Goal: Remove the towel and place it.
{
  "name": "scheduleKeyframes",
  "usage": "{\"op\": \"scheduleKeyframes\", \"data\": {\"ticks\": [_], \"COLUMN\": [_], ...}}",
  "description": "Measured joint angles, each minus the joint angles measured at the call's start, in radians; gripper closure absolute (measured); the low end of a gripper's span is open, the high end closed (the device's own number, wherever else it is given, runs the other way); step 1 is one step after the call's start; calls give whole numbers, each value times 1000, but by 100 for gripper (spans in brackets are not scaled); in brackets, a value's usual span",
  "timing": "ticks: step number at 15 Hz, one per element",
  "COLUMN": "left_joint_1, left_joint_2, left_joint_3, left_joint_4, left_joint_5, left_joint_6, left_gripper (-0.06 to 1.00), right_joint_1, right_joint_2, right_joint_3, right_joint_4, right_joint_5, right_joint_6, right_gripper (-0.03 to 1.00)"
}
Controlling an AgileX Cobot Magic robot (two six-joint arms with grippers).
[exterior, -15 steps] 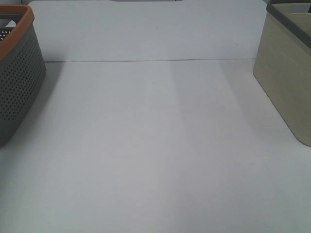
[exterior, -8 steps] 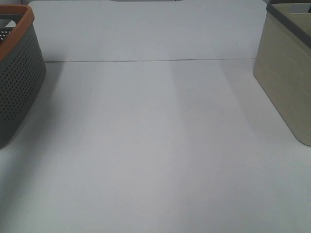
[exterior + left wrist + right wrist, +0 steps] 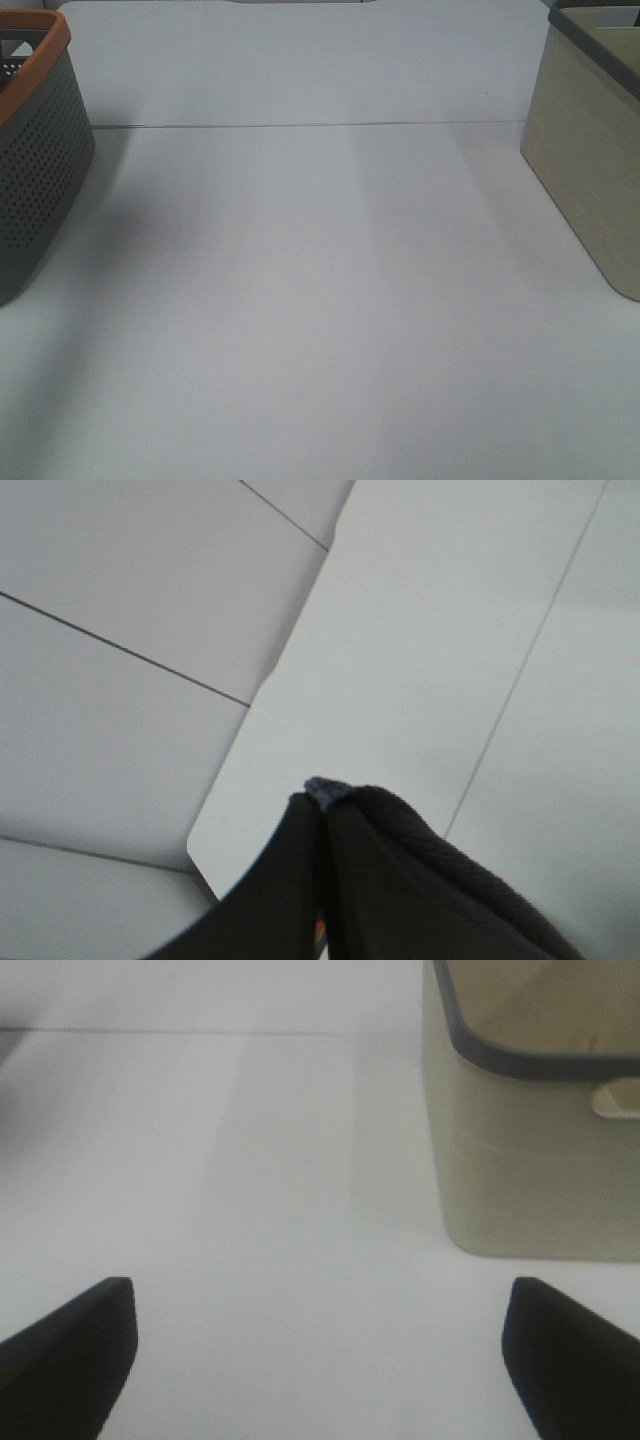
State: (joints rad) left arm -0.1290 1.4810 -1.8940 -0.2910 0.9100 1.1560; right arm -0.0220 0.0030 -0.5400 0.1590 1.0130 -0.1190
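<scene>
1. Left wrist view: left jaws clamped on the towel [image 3: 430, 870], which isn't in the overhead shot.
2. Grey basket [image 3: 40, 150] sits left on the desk [image 3: 320, 300], beige bin [image 3: 590, 160] right.
3. Right jaws wide apart, empty.
4. Looks like mid-carry; next needs a drop spot picked, then release.

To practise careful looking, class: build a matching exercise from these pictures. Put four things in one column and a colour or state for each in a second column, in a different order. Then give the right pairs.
Column one
1. left gripper
2. perforated basket
3. right gripper
4. beige bin

Column two
a. dark grey rim
b. jaws apart, holding nothing
c. orange rim
d. shut on the dark towel

Pairs: 1-d, 2-c, 3-b, 4-a
</scene>
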Motion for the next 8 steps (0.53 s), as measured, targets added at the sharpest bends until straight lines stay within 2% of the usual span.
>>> {"op": "scheduleKeyframes", "data": {"ticks": [1, 3, 6, 8], "left_joint_1": [-73, -143, -219, -279], "left_joint_2": [0, 0, 1, 29], "left_joint_3": [0, 0, -1, -16], "left_joint_4": [-17, -17, -16, -17], "left_joint_5": [-64, -142, -266, -297], "left_joint_6": [3, 7, 16, 29], "left_gripper": [94, 94, 94, 94], "right_joint_1": [0, 0, 0, 0], "right_joint_2": [81, 188, 295, 409], "right_joint_3": [-17, -17, -17, -17], "right_joint_4": [129, 256, 357, 416], "right_joint_5": [-37, -74, -191, -275], "right_joint_6": [-96, -219, -321, -406], "right_gripper": [1, 1, 1, 1]}}
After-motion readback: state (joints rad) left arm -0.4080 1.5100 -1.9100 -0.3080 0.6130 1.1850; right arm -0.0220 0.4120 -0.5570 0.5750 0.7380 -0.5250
